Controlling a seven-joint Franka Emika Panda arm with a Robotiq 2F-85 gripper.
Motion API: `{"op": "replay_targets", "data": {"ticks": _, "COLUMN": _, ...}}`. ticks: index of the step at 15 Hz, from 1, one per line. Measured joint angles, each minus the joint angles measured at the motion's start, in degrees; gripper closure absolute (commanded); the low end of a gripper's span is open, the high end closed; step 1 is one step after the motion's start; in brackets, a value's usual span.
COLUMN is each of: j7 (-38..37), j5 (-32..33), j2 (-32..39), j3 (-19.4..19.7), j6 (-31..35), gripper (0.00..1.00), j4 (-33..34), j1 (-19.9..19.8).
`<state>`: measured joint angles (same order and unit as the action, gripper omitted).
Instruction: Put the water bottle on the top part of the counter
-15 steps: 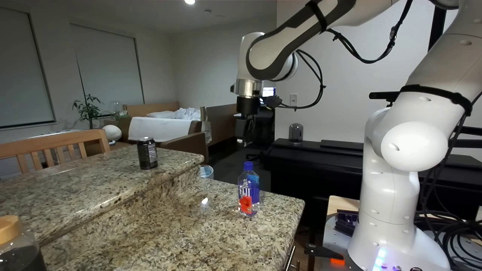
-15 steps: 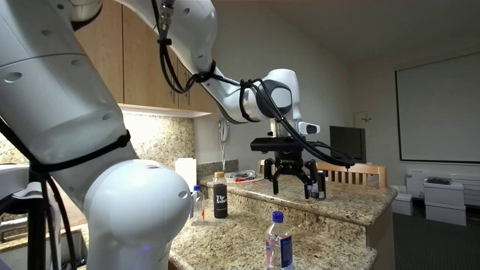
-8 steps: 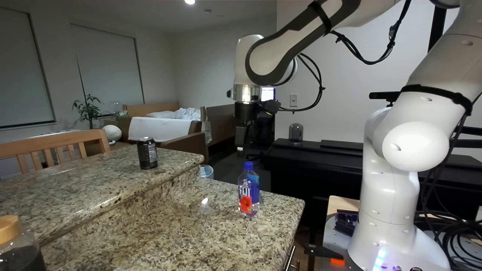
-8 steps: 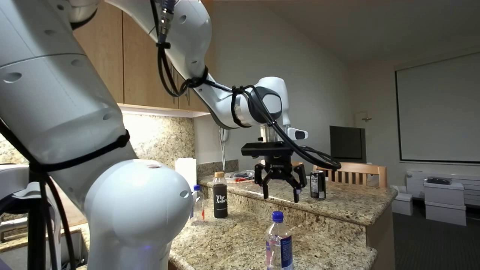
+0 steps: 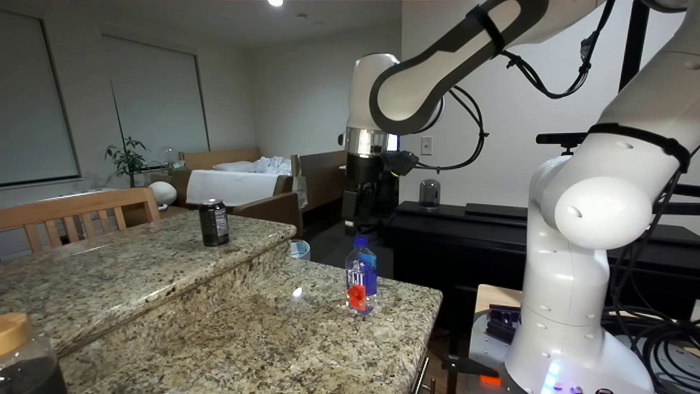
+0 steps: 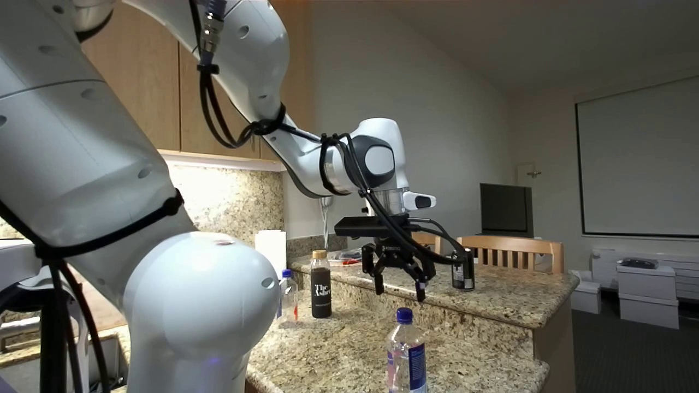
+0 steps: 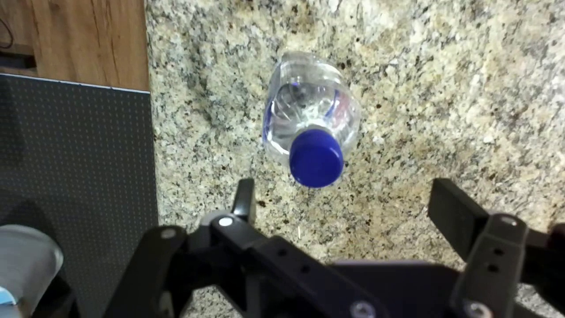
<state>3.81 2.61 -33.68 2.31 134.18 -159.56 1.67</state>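
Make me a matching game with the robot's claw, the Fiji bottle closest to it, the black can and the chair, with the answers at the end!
1. Claw
2. Fiji water bottle nearest the claw
3. Black can
4. Chair

A. On the top part of the counter
B. Light brown, with a slatted back
C. Open, in the air
D. Upright on the lower counter

Pairs: 1-C; 2-D; 3-A; 4-B

Glossy plastic water bottle [image 5: 361, 276]
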Motion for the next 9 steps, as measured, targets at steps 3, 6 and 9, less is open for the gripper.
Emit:
{"op": "replay_targets", "data": {"ticks": 3, "j7": -2.39, "j5": 0.0, "j2": 2.31, "j3": -0.18, "j6": 4.06, "gripper": 0.0, "j4": 0.17, "j1": -0.09}}
{"op": "replay_targets", "data": {"ticks": 6, "j7": -2.83, "j5": 0.0, "j2": 4.33, "j3": 0.15, "j6": 4.11, "gripper": 0.0, "j4": 0.26, "j1": -0.92}}
{"op": "replay_targets", "data": {"ticks": 9, "j7": -2.83, "j5": 0.0, "j2": 4.84, "j3": 0.59, "j6": 3.04, "gripper": 0.0, "j4": 0.27, "j1": -1.87}}
